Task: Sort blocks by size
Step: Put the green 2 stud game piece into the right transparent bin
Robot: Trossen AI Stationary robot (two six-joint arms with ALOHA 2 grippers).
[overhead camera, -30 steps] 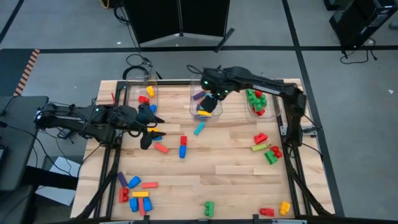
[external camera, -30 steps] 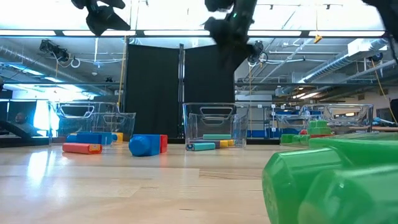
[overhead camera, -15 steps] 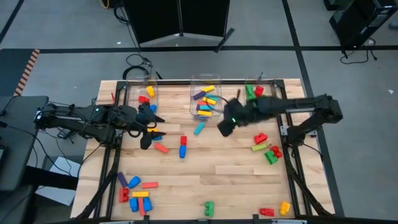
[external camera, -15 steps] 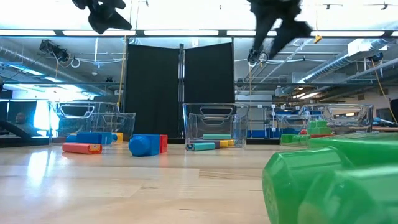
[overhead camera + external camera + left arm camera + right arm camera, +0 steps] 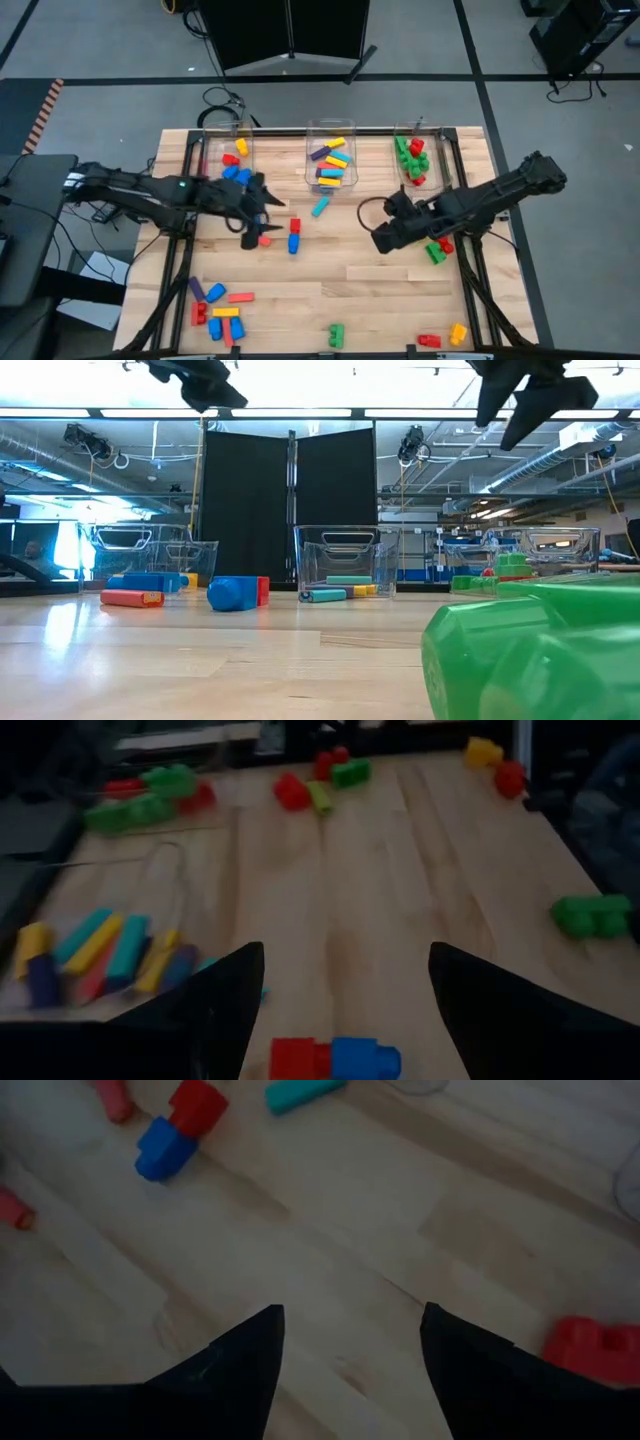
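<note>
Swung away from the middle clear plastic bin [image 5: 331, 160] and down to mid-table right since a second ago: right gripper [image 5: 383, 240], now high over bare wood beside the red and green chunky bricks [image 5: 432, 244] near the right edge. Fingers apart, nothing between them; right wrist view shows only plank between the two dark fingers [image 5: 245, 1370], with a red chunky brick [image 5: 598, 1350] off to one side. Left gripper [image 5: 262, 215] shifted too, from beside the left clear plastic bin [image 5: 229, 158] toward table centre, now above the short red brick [image 5: 262, 240] and close to the red-and-blue joined brick [image 5: 294, 235]. Jaws spread wide and empty; left wrist view has the red-and-blue joined brick between the fingertips [image 5: 225, 1010], lying on the table.

Middle bin holding long bricks: purple, yellow, cyan, blue. Right clear plastic bin [image 5: 412, 158] holding green and red chunky bricks. Left bin holding short red, yellow and blue bricks. Loose cyan long brick [image 5: 320, 207] just in front of the middle bin. Cluster of mixed bricks [image 5: 218, 310] at the front left corner, a green brick [image 5: 336, 334] at the front edge, red and yellow bricks [image 5: 444, 337] at front right.
</note>
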